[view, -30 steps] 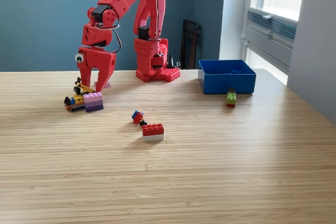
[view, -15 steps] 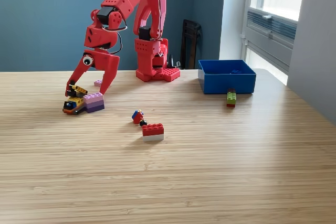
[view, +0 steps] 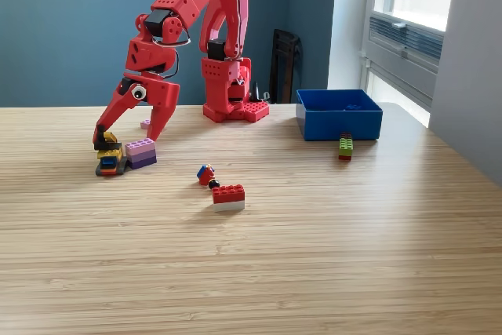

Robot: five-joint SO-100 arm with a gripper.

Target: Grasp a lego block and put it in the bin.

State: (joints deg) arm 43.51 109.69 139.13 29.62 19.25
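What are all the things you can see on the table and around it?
bin: one, blue, far side of the table on the exterior view's right.
green and red brick stack: one, just in front of the bin.
red and white brick: one, middle of the table.
small red and blue piece: one, just behind the red and white brick.
purple brick: one, exterior view's left, under the gripper.
yellow, blue and black piece: one, beside the purple brick.
small pink piece: one, behind the gripper.
table: one, light wood.
window: one, upper right.
gripper: one, red, jaws spread over the purple brick.
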